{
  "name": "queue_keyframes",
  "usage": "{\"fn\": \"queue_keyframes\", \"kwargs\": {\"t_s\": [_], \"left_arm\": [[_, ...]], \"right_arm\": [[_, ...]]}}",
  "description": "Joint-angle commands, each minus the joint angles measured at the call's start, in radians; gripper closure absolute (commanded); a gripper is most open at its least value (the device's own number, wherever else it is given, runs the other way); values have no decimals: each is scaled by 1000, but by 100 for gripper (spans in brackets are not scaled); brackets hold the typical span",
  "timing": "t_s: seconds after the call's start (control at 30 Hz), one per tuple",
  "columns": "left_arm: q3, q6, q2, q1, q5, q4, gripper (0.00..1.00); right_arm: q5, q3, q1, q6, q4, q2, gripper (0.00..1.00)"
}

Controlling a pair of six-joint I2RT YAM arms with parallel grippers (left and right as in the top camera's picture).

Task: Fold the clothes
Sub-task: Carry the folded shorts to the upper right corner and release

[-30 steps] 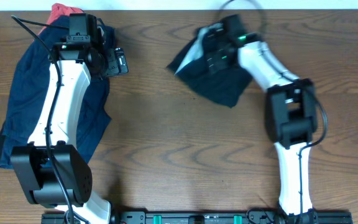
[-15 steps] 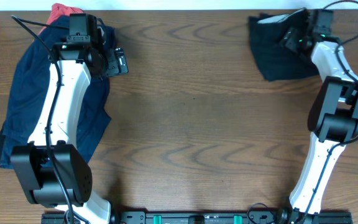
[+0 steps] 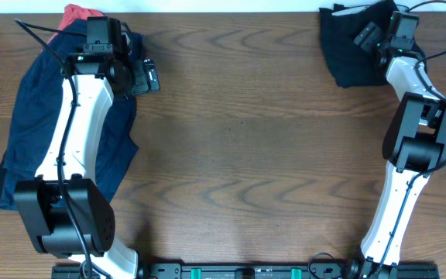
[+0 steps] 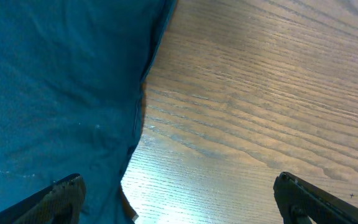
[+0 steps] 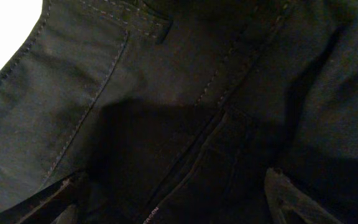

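Note:
The black shorts (image 3: 347, 58) lie bunched at the table's back right corner and fill the right wrist view (image 5: 166, 93). My right gripper (image 3: 365, 35) hovers just over them with its jaws wide apart (image 5: 176, 202) and open. A large navy garment (image 3: 29, 124) is spread at the left, with a small red one (image 3: 80, 13) peeking out at its far end. My left gripper (image 3: 152, 76) stands open at the navy garment's right edge (image 4: 61, 93); its fingers (image 4: 64, 196) straddle the hem and bare wood.
The wooden table (image 3: 238, 139) runs between the two piles. Its back edge meets a white surface (image 5: 5, 31) just beyond the shorts. Both arm bases stand at the front edge.
My right arm swung from the table's back middle to the back right corner, taking the black shorts with it, and its jaws have widened. The left arm has not moved.

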Motion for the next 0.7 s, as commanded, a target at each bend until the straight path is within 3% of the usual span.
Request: {"fn": "queue_keyframes", "kwargs": {"t_s": [0.0, 0.1, 0.27, 0.67], "left_arm": [[-10, 16, 15, 3, -8, 8, 2], [-10, 16, 15, 2, -8, 12, 2], [-10, 16, 15, 2, -8, 31, 2], [-10, 9, 15, 2, -7, 45, 2]], "right_arm": [[-10, -47, -76, 48, -59, 132, 8], [-51, -47, -104, 42, -69, 132, 5], [-109, -40, -116, -122, -70, 132, 1], [-76, -25, -143, -129, -85, 132, 1]]}}
